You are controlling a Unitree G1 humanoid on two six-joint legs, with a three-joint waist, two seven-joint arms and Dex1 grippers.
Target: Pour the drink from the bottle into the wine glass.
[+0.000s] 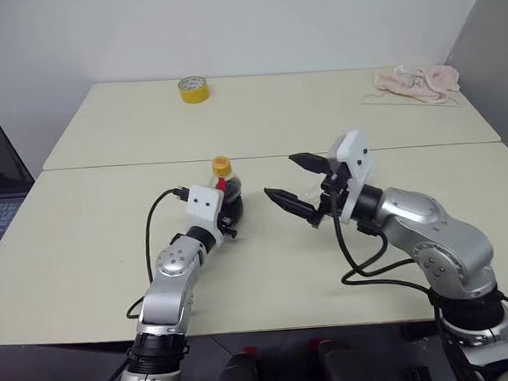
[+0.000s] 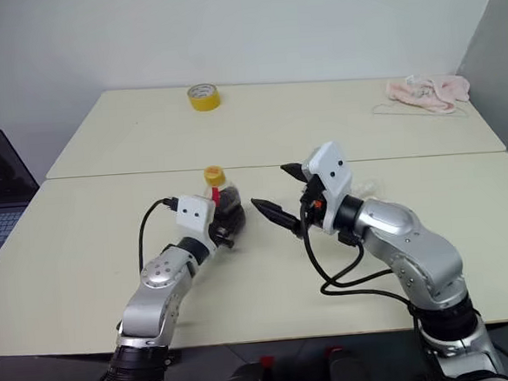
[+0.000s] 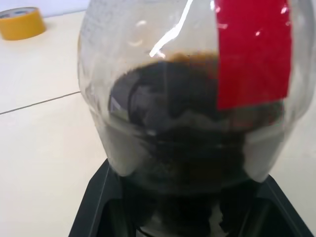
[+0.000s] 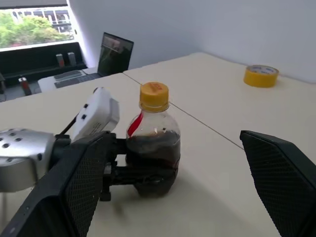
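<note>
Cream-coloured tabletop [image 1: 112, 279] carries everything, two slabs meeting at a seam just behind the bottle [image 4: 153, 143]. The right hand [image 1: 299, 187] hovers just right of the bottle, its fingers spread wide and empty. The left hand [image 4: 121, 165] has its black fingers closed around the bottle's lower body. The bottle stands upright, capped, dark drink [image 3: 187, 133] filling its lower half. A pink cloth [image 1: 416, 82] lies far behind the bottle to the right, a yellow tape roll [image 1: 194, 89] well behind it.
</note>
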